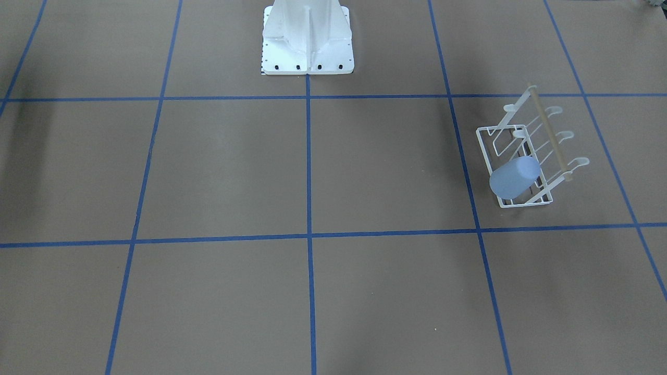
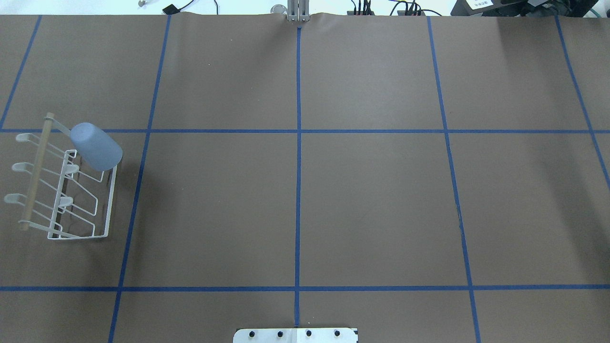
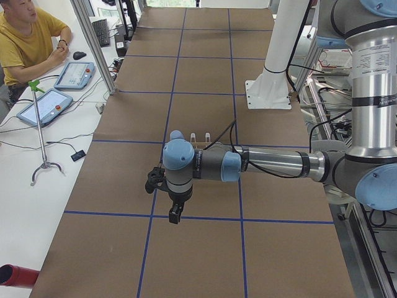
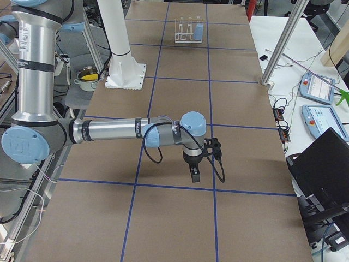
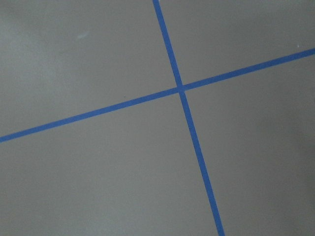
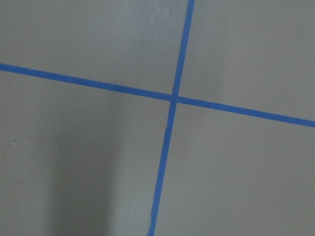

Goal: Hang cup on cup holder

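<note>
**Task item.** The cup (image 2: 96, 146) is a plain pale blue tumbler. It is opaque, has no handle, carries no print, and 1 end is wider than the other. It rests tilted on the cup holder (image 2: 57, 209), at the end of the rack farther from the robot and on the side away from the wooden rod (image 2: 35, 174). The narrower closed end points up and toward the rod. The wider end sits low over the rack's base frame. The mouth and whatever supports the cup inside are hidden.

**Cup holder.** The rack is white wire with a rectangular base. 5 slanted prongs (image 2: 19, 166) with rounded tips are visible: 3 beyond the rod and 2 on the cup's side. It stands on the brown surface (image 2: 371, 205) at the robot's left, just outside a blue tape line (image 2: 138, 200).

**Arms.** The left fingers (image 3: 175, 216) point down over the surface near a tape line. The right fingers (image 4: 195, 174) do the same, well apart from the rack. Both appear only in the side views, so it cannot be told whether they are open or closed. Nothing is seen between them. Each wrist view shows only the surface and 2 crossing tape lines.
</note>
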`<action>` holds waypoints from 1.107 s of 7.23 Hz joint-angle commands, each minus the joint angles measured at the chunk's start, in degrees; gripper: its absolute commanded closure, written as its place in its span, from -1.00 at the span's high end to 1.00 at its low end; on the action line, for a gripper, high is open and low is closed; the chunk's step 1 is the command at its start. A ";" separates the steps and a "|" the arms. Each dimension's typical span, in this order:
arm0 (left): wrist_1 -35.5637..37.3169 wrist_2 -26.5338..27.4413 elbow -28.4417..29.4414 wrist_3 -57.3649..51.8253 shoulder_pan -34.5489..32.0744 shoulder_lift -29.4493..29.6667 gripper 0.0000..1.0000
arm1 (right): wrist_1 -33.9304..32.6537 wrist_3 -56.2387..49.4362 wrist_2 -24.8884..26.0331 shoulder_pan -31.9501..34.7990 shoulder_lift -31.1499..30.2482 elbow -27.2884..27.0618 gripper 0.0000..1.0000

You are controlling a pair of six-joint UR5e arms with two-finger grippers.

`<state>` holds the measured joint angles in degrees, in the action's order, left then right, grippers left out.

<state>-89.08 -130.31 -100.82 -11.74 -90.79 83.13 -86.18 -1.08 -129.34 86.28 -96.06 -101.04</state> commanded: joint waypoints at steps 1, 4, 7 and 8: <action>-0.13 0.32 -0.16 0.14 0.26 -0.42 0.96 | 0.14 -0.07 0.06 0.02 -0.52 -0.03 1.00; -0.13 -0.12 -0.60 0.05 0.18 -0.69 0.96 | 0.14 0.11 0.06 -0.06 -0.53 -0.03 1.00; -0.22 -0.21 -0.69 0.05 0.18 -0.95 0.96 | 0.14 0.11 -0.03 -0.06 -0.53 -0.03 1.00; -0.22 -0.21 -0.78 0.05 0.18 -0.86 0.96 | 0.14 0.11 -0.03 -0.06 -0.53 -0.12 1.00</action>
<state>-89.27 -130.51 -101.52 -11.69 -90.59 82.25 -86.05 -0.97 -129.37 86.24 -96.59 -101.10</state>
